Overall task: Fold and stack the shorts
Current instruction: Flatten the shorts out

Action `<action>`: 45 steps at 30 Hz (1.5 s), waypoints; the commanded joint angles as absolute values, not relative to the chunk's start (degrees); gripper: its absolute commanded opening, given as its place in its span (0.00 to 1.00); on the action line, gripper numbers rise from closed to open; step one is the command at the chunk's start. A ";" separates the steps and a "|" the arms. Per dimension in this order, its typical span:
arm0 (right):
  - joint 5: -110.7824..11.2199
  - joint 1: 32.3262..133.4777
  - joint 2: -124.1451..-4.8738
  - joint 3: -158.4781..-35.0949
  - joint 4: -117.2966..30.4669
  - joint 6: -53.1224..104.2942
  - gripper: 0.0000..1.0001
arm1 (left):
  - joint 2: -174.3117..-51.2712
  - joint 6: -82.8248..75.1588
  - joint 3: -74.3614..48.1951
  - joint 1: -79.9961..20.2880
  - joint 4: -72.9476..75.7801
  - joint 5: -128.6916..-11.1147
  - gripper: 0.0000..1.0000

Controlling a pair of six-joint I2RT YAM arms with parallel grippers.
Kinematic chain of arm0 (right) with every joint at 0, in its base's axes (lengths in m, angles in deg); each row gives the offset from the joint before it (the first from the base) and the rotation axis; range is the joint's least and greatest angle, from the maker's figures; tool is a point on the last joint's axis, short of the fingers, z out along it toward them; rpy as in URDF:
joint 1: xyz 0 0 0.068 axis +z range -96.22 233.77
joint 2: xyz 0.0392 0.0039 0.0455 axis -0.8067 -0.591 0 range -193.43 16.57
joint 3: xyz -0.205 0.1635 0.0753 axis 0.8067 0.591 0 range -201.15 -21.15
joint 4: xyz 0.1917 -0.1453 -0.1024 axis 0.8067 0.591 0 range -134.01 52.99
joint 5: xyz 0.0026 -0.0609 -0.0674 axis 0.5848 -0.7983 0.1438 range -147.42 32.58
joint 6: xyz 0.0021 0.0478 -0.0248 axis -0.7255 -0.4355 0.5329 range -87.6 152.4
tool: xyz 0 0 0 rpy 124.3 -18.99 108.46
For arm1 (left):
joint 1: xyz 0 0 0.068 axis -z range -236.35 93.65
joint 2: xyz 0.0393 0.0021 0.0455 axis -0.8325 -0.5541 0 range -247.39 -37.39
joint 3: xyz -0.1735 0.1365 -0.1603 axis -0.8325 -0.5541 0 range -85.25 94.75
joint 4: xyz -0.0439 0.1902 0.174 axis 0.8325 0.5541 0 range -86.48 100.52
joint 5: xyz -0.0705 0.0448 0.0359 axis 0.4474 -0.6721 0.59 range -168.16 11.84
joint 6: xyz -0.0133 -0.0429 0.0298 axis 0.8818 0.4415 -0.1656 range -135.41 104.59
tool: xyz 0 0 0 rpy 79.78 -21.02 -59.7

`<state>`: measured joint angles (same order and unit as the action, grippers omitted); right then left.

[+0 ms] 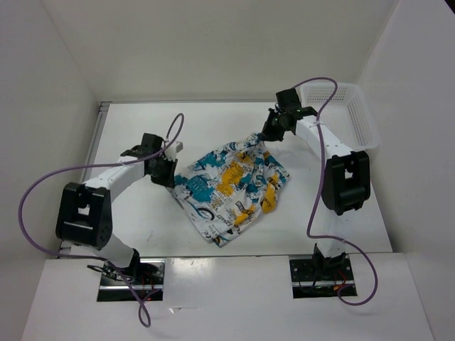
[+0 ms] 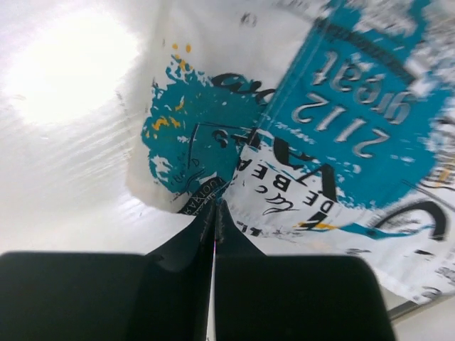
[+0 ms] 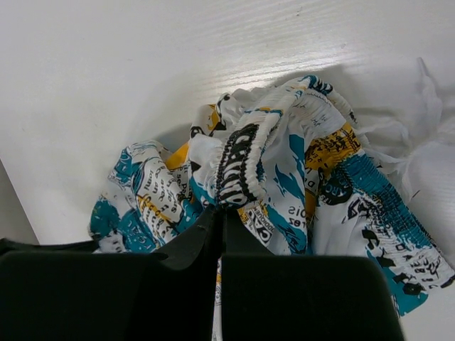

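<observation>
left gripper (image 1: pixel 169 172) clamped on an edge of the shorts (image 1: pixel 227 186); right gripper (image 1: pixel 270 133) clamped on their elastic waistband (image 3: pixel 238 163). garment lies crumpled between them. folding and stacking judged wholly outstanding.

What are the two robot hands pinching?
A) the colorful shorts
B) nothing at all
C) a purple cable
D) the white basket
A: each wrist view shows printed fabric caught at the closed fingertips, so the left gripper and the right gripper are both shut on the shorts.
</observation>
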<state>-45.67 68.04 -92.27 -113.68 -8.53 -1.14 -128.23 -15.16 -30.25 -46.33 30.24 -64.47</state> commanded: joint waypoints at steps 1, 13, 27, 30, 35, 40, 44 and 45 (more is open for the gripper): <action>-45.91 67.84 -88.99 -113.26 -10.17 -0.56 0.00 | -122.21 -15.41 -25.40 -46.86 33.75 -64.63 0.00; -46.96 67.32 -90.21 -121.33 -7.11 0.06 0.00 | -117.36 -15.41 -13.64 -56.86 34.90 -52.87 0.00; -39.32 62.12 -110.67 -186.23 6.68 -5.56 0.01 | -140.37 -15.41 41.76 -72.61 30.33 -35.11 0.00; -30.58 59.23 -112.56 -191.87 5.00 -9.95 0.00 | -142.41 -15.41 50.70 -75.07 29.20 -33.17 0.00; -39.49 57.83 -110.79 -198.00 16.53 -4.35 0.00 | -139.61 -15.41 50.28 -77.71 26.20 -32.02 0.00; -50.98 57.82 -108.32 -198.53 30.77 0.50 0.00 | -136.53 -15.41 46.24 -77.71 27.25 -31.49 0.00; -53.10 60.01 -96.75 -181.15 30.78 -0.11 0.00 | -127.41 -15.41 29.84 -77.71 25.94 -31.49 0.00; -54.25 60.89 -94.98 -177.55 30.78 -0.12 0.00 | -125.47 -15.41 25.19 -77.71 25.24 -31.49 0.00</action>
